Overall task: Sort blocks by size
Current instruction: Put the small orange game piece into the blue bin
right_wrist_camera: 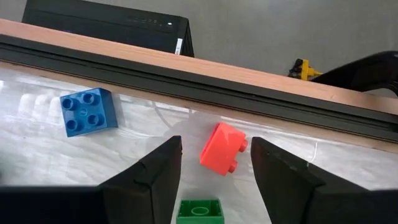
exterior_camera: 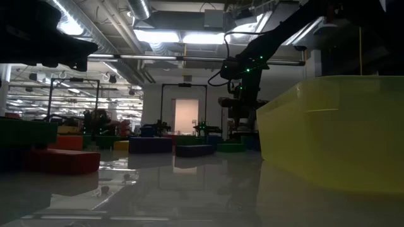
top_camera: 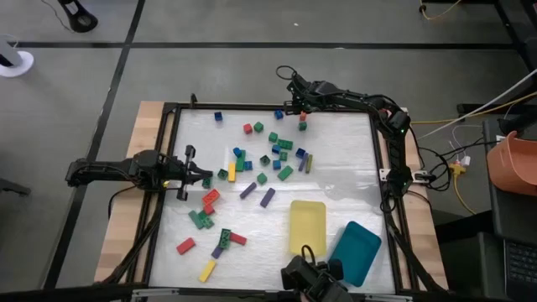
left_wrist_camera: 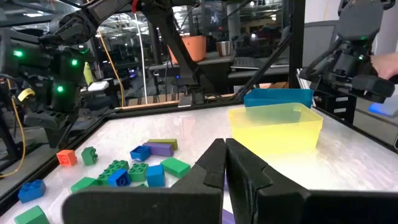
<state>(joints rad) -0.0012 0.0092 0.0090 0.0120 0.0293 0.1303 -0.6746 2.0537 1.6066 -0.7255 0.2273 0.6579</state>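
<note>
Blocks (top_camera: 268,158) lie strewn over the white table (top_camera: 336,143), small studded plastic bricks in red, green, blue, yellow and purple, some stubby and square, some long and narrow. The thickest cluster sits around the middle of the table, a looser group lies toward the left front corner, and a few strays dot the far edge. Up at that far edge, the right gripper (right_wrist_camera: 216,163) hangs over the table with a small red block (right_wrist_camera: 222,148) between its fingers, tilted on a corner; the fingers stand apart on either side of it, and whether they actually touch it is hard to call. A green block (right_wrist_camera: 199,210) sits just below it in the wrist picture, and a square blue block (right_wrist_camera: 88,111) with four studs lies off to one side, close to the black frame rail (right_wrist_camera: 199,62). Over on the left side, the left gripper (top_camera: 190,173) waits by the table's edge, its fingers pressed tight together with nothing in them. Toward the front right, the yellow tray (top_camera: 307,226) and the teal tray (top_camera: 355,251) sit side by side, no bricks visible in either.
</note>
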